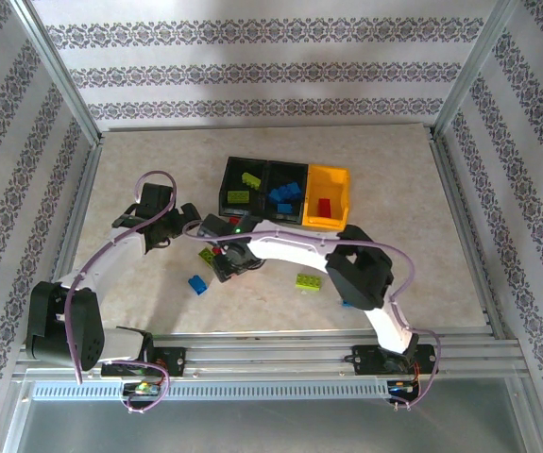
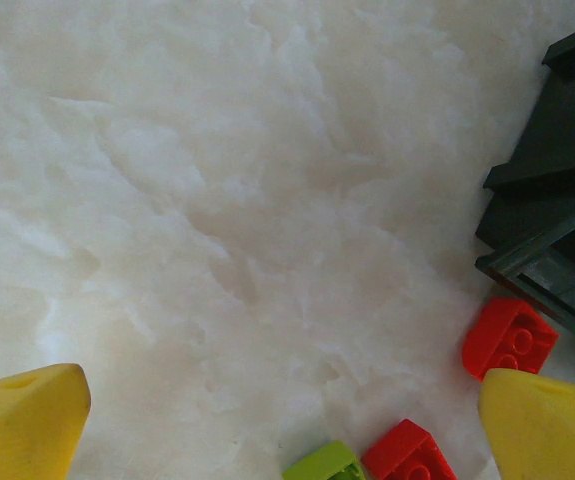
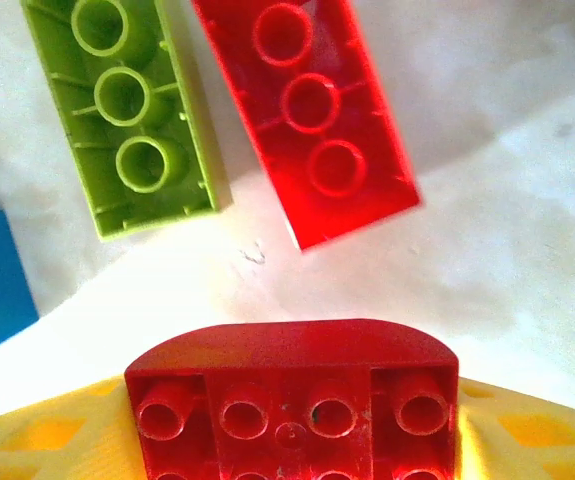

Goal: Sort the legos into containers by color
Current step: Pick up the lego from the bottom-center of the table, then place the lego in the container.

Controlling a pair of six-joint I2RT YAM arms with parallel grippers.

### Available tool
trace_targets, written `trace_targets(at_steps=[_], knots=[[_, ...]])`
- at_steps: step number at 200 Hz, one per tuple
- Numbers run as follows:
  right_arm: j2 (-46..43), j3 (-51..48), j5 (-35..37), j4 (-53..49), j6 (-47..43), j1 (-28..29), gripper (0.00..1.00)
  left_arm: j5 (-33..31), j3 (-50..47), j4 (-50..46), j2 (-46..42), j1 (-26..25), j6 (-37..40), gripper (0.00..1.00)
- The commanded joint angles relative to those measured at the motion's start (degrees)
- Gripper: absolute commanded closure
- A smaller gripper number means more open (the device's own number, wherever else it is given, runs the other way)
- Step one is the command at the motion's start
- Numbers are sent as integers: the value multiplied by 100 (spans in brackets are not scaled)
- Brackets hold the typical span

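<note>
red brick (image 3: 292,395), rounded edge, gripped in right jaws; left jaws wide.

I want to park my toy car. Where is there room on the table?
Bare table right of the yellow bin, and again in the far-left corner beside the black bins. It is crowded in front of the bins: the left gripper, the right gripper around a red brick, and loose bricks all meet there.
</note>
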Motion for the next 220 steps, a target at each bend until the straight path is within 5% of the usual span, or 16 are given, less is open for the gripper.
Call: trace_targets(at_steps=[1,99,220], knots=[[-622,-361,375,-130,64,-287,37,46,-32,77,-14,102,-21,0],[-2005,-1389,989,166,-295,-2406,37,89,-15,59,-37,124,-12,0],[-781,-98,1023,432,-821,-3803,37,103,-19,7,-55,119,-12,0]])
